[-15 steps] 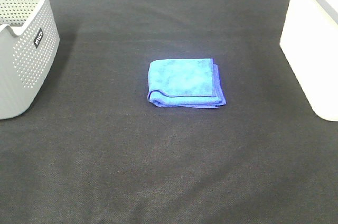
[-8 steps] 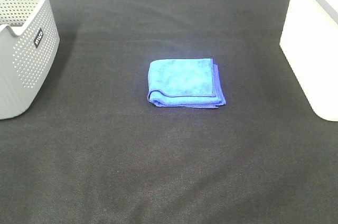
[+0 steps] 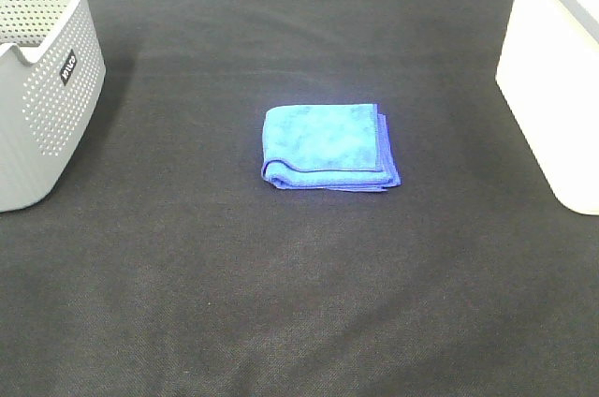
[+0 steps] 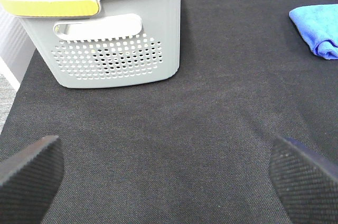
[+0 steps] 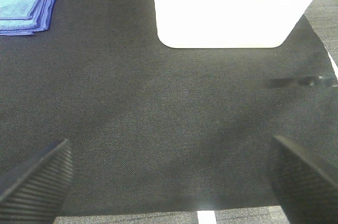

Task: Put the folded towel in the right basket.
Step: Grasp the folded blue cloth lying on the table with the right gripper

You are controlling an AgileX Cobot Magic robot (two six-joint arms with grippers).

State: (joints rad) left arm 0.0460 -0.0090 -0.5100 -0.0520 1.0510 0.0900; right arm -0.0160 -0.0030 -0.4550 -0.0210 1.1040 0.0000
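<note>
The folded towel (image 3: 328, 147), bright blue with darker violet-blue edges, lies flat in the middle of the black cloth-covered table. It also shows in the left wrist view (image 4: 318, 28) and in the right wrist view (image 5: 25, 1). The right basket (image 3: 556, 69), white, stands at the right edge; it also shows in the right wrist view (image 5: 235, 7). My left gripper (image 4: 169, 182) is open and empty, well short of the towel. My right gripper (image 5: 169, 182) is open and empty, in front of the white basket. Neither arm shows in the exterior high view.
A grey basket (image 3: 42, 79) with dotted holes and a black label stands at the left edge; in the left wrist view (image 4: 111, 34) it holds a yellow-edged item. The table's front edge (image 5: 206, 211) shows in the right wrist view.
</note>
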